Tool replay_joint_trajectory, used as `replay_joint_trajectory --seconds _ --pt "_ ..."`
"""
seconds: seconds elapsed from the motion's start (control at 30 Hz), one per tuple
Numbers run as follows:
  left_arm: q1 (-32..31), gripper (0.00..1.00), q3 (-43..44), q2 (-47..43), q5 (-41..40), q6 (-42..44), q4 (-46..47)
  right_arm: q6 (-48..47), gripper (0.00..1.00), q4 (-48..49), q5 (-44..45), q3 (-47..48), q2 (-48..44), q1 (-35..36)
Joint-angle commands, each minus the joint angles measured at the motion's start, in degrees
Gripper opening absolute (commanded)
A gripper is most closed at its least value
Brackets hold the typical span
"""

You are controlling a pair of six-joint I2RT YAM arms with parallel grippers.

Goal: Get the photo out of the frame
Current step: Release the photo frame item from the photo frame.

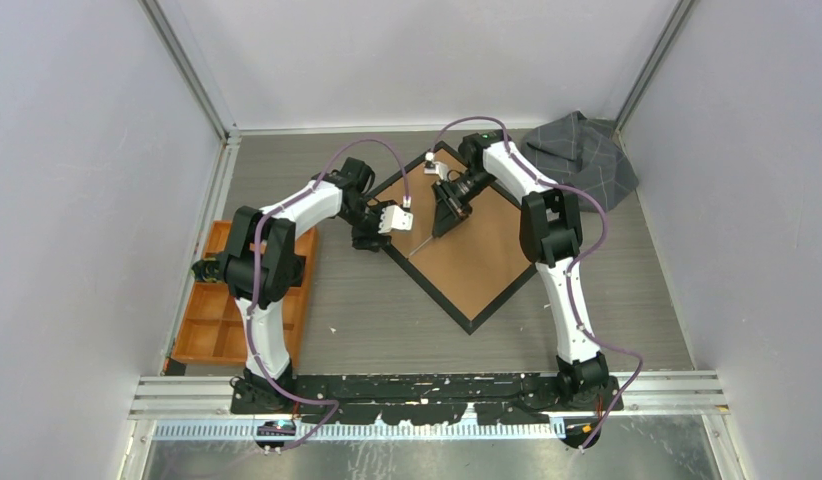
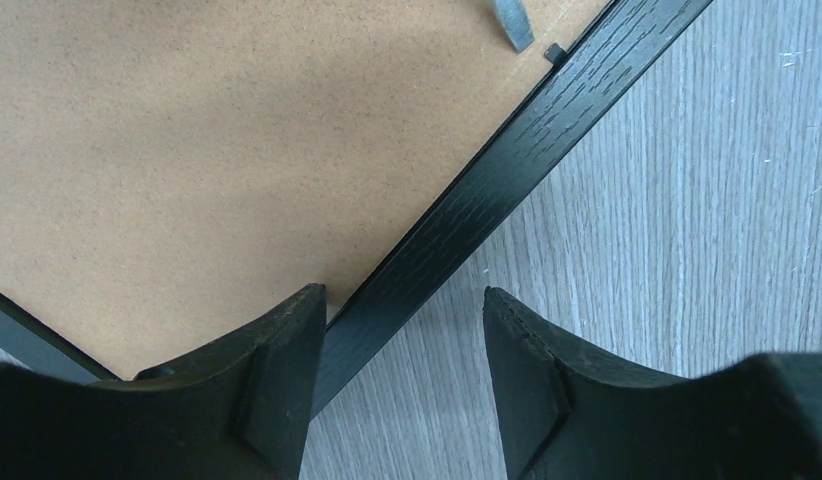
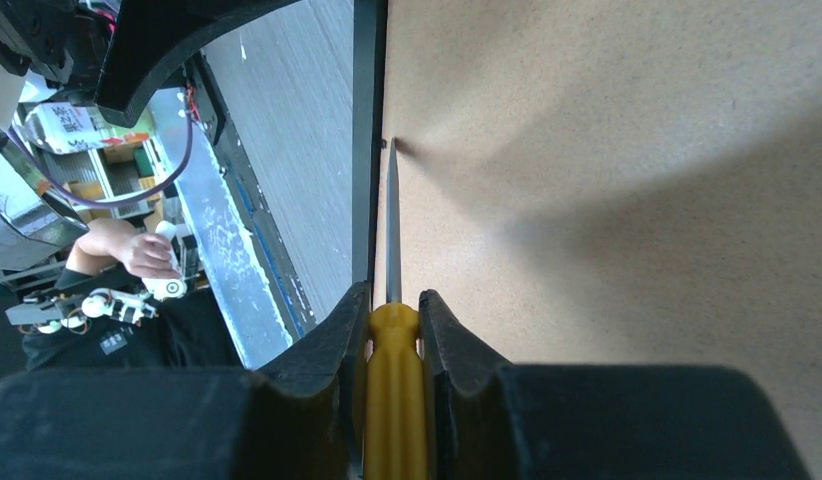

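One frame (image 1: 477, 260) lies face-down on the worktop (image 1: 387, 320), one orange tray (image 1: 212, 330) nearby. Right hand (image 3: 392, 300) is clenched on one yellow screwdriver (image 3: 392, 400), and left hand (image 2: 402, 300) is released, straddling the border.

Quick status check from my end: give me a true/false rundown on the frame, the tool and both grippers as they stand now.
1. The frame lies face down, brown back up. True.
2. The right gripper is shut on a screwdriver. True.
3. The left gripper is clamped shut on the frame. False: it is open, astride the black border.
4. The screwdriver tip rests mid-back. False: it sits at the back's edge, beside the border.
5. The photo lies out on the table. False: no photo shows; the back is still in place.
6. An orange tray sits left of the frame. True.
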Motion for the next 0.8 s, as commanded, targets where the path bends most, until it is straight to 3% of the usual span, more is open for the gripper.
replay_joint_trajectory --seconds 0.0,0.17,0.43,0.77 --pt "-1.20 0.60 -2.35 1.13 0.76 -1.36 -4.62 -3.17 0.01 -3.87 0.42 1.06 0.80 0.04" --pt "-1.29 0.59 -2.01 1.06 0.74 -1.54 -4.69 -3.66 0.01 -4.78 0.00 1.58 1.07 -0.01" --pt "-1.64 0.59 -1.89 1.35 0.65 -1.63 -4.71 1.76 0.01 3.49 0.36 -1.87 -0.64 -0.01" --pt "-1.64 0.59 -1.92 1.33 0.56 -1.47 -4.84 0.56 0.01 2.22 0.80 -0.86 -0.43 -0.28"
